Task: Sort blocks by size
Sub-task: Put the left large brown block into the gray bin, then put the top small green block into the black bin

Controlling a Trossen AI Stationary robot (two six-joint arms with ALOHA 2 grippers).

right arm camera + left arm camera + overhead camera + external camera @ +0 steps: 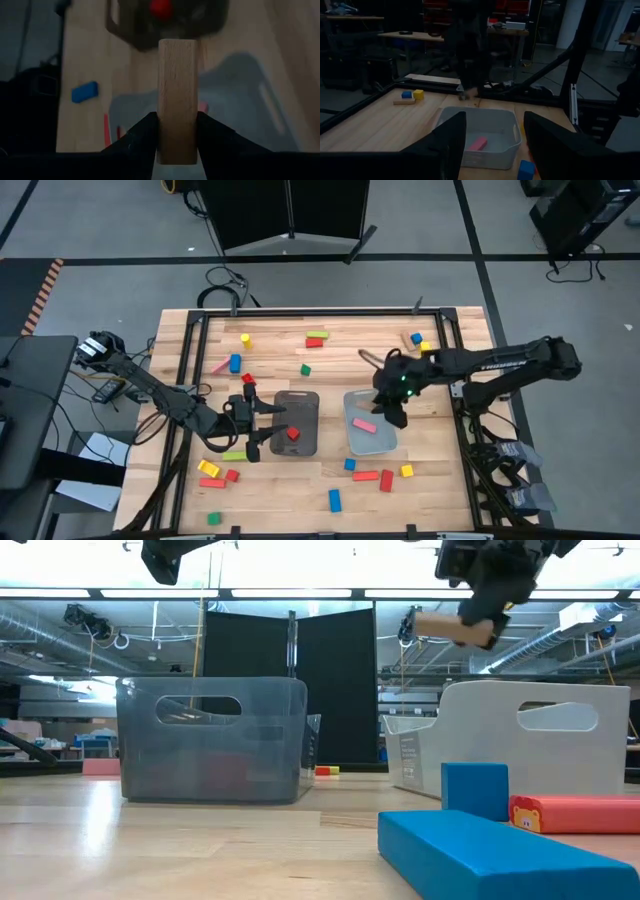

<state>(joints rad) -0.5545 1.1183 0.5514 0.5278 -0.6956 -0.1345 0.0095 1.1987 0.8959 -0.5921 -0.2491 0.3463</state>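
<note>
My right gripper [176, 131] is squeezing a long tan block [177, 95]. My right wrist camera shows it best: the block stands between my two dark fingers [137, 137], and both fingers touch its sides. From above I can hardly see the block, because my right gripper [392, 402] covers it. That view does show the gripper up over the pale tray [352, 442]. A pink block [364, 424] lies inside that tray.

The low camera looks across the table. There, the tan block [455, 628] is high in the air, sticking out sideways from my right gripper [488, 602], above the pale tray [520, 755]. That camera also sees a big blue block [500, 852] up close, a smaller blue block [475, 790] and a red bar [580, 813] behind it.

My left gripper [258, 430] waits beside the dark tray [308, 408]. Its fingers are spread apart and hold nothing. My left wrist camera shows that clearly: the two fingers [447, 145] have a wide gap between them. Through that gap I see the pale tray [492, 152] with the pink block [478, 144] in it.

Only the view from above shows the whole table. A red block [293, 434] sits in the dark tray. More blocks are spread around on the wood, like a yellow one [246, 338] at the far side and a blue one [335, 499] at the near side.
</note>
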